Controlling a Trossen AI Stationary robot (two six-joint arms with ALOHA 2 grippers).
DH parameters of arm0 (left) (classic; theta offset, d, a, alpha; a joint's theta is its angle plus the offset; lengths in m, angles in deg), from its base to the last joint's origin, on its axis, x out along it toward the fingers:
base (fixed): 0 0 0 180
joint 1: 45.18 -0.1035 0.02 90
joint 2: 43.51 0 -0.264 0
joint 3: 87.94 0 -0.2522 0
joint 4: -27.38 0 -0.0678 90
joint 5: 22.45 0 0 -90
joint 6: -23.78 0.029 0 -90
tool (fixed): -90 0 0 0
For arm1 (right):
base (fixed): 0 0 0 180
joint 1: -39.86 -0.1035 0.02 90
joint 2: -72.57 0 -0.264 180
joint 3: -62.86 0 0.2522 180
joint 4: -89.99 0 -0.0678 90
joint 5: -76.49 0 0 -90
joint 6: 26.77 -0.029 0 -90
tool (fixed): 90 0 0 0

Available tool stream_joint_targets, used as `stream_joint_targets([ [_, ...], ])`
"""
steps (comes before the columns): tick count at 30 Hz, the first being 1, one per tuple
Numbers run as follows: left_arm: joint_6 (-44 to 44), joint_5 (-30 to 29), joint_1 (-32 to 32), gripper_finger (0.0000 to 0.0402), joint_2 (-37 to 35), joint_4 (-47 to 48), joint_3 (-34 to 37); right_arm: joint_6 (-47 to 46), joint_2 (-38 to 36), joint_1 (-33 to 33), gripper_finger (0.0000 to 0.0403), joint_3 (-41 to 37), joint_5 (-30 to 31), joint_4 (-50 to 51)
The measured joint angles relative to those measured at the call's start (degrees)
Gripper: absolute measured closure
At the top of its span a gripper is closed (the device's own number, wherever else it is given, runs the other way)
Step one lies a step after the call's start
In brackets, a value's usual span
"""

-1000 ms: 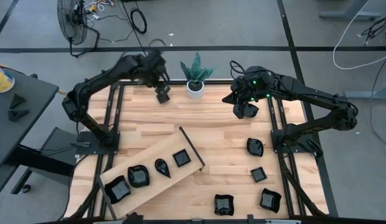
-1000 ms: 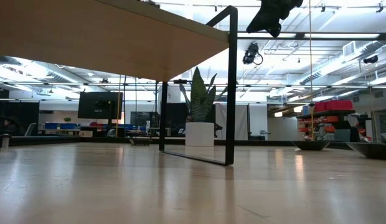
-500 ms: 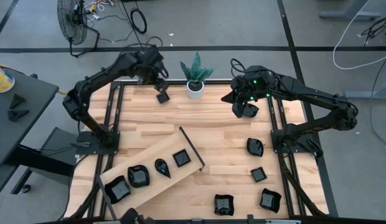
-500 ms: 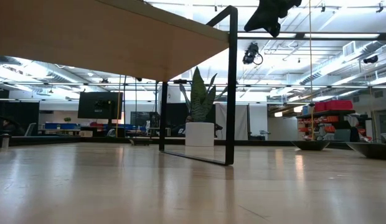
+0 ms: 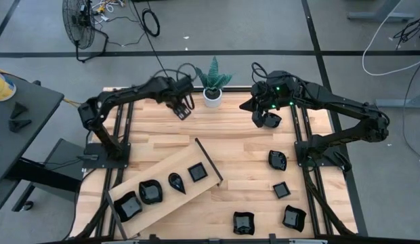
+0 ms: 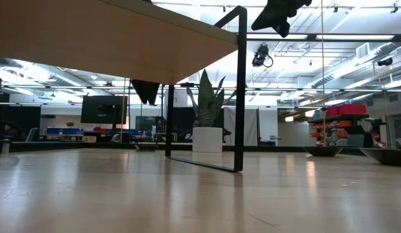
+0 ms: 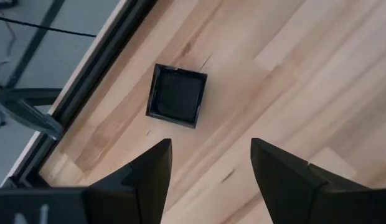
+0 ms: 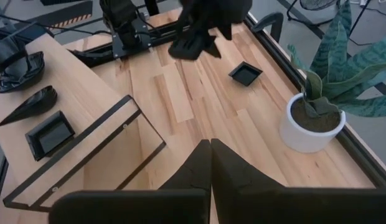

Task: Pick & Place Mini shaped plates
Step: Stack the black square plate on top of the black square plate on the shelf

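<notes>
Hovering with fingers spread above the far left part of the table (image 5: 237, 146), beside the white pot with a green plant (image 5: 212, 95): the left gripper (image 5: 183, 108), with a small square plate (image 7: 177, 96) lying flat on the wood ahead of its fingertips (image 7: 157, 163) and apart from them, close to the dark frame rail (image 7: 103, 59) at the table's edge. No true long axis on that plate, its four sides near equal, but turned a little askew to the line between the two fingers, so probably a slight wrist turn and a short reach forward and down before closing. Clearly nearer, by the high view, than the right gripper (image 5: 267, 119), poised on the far right with fingers pressed together and empty. Remaining elsewhere: four plates (image 5: 168, 186) on the tilted wooden board (image 5: 159, 169) and four more (image 5: 280, 190) loose on the near right.
</notes>
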Motion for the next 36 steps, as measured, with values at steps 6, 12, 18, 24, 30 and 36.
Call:
stream_joint_targets([
  [6,-0.02,-1.61,1.37,0.018,2.74,-5.46,2.98,-0.51,0.0,0.0,0.0399,0.0,0.01,0.02],
  [12,0.34,-2.59,1.35,0.018,7.76,-7.42,3.36,-0.51,0.0,0.0,0.0399,0.0,-0.01,0.06],
  [18,1.6,-3.1,1.35,0.018,12.79,-8.44,3.36,-0.76,0.0,0.0,0.0399,0.0,0.0,0.07],
  [24,2.83,-4.24,0.68,0.018,15.92,-10.07,3.36,-2.19,0.0,0.0,0.0399,0.0,0.0,0.07],
  [30,3.68,-5.1,-0.14,0.018,17.45,-11.59,3.36,-2.21,0.0,0.0,0.0399,0.0,0.0,0.09],
  [36,4.9,-5.26,-1.22,0.0186,18.86,-11.82,3.36,-2.67,0.0,0.0,0.0399,0.0,-0.01,0.09],
])
